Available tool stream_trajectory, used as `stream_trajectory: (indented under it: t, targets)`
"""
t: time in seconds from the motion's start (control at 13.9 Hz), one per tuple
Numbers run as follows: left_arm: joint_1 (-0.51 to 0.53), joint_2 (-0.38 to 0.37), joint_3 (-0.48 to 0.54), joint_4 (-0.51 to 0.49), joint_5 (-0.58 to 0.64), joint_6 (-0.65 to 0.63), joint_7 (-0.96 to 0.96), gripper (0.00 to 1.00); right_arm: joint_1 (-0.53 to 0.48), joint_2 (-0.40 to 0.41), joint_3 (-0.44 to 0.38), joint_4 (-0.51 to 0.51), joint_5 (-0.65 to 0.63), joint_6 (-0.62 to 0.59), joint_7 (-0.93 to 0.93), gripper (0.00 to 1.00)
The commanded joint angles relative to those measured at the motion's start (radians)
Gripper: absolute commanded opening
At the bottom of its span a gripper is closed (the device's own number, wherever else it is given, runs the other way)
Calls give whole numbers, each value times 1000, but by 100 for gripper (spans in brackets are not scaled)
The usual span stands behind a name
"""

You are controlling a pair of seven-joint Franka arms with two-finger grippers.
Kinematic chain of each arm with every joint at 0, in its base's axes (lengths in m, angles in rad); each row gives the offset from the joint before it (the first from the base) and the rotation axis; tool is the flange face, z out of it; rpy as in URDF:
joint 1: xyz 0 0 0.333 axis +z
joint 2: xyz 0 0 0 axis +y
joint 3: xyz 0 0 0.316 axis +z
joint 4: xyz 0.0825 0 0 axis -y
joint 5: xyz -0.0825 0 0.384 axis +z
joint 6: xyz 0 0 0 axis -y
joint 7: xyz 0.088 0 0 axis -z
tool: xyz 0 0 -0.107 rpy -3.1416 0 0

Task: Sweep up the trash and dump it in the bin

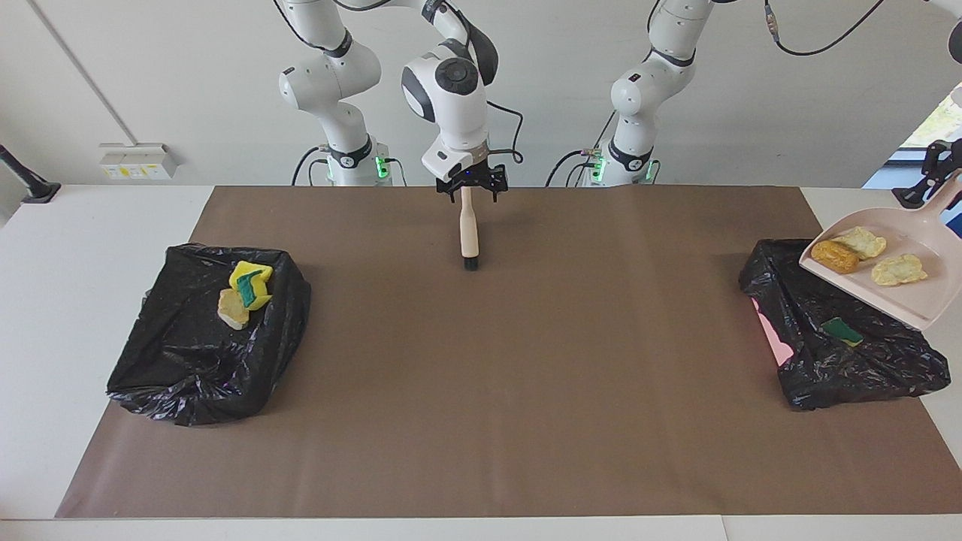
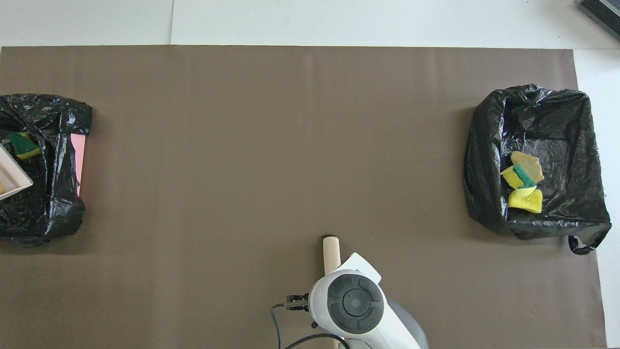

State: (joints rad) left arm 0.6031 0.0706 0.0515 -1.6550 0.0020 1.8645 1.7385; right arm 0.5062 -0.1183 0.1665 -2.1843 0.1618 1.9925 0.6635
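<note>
My left gripper (image 1: 941,171) is shut on the handle of the pale pink dustpan (image 1: 913,289), held over the black-lined bin (image 1: 864,368) at the left arm's end. Three trash pieces lie in the pan: an orange-brown chunk (image 1: 834,256) and two beige chunks (image 1: 863,242) (image 1: 899,270). A green-faced sponge (image 1: 842,330) lies in that bin. My right gripper (image 1: 472,184) is open above the beige brush (image 1: 469,229), which lies flat on the mat's middle near the robots, black bristles away from them. The overhead view shows the brush handle (image 2: 331,254) and the pan's corner (image 2: 12,177).
A second black-lined bin (image 1: 195,361) at the right arm's end holds yellow green-faced sponges (image 1: 252,284) and a tan chunk (image 1: 232,309). A brown mat (image 1: 481,391) covers the table. A pink patch (image 1: 770,334) shows beside the first bin's bag.
</note>
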Motion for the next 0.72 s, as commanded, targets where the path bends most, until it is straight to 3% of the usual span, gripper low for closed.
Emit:
stream_trajectory:
  t: [0.0,0.36,0.65]
  targets:
    - [3,31,-7,70,50,-37,23,0,-57,-29,2,60,-54,-84,-19,100]
    - [-34,77,-18,159,197,-62,19,0,-224,-49,2,196,-93,-184,-140,100]
    - [-51,58,-21,208,199,-128,13,0,-348,-46,4,296,-137,-207,-248,100]
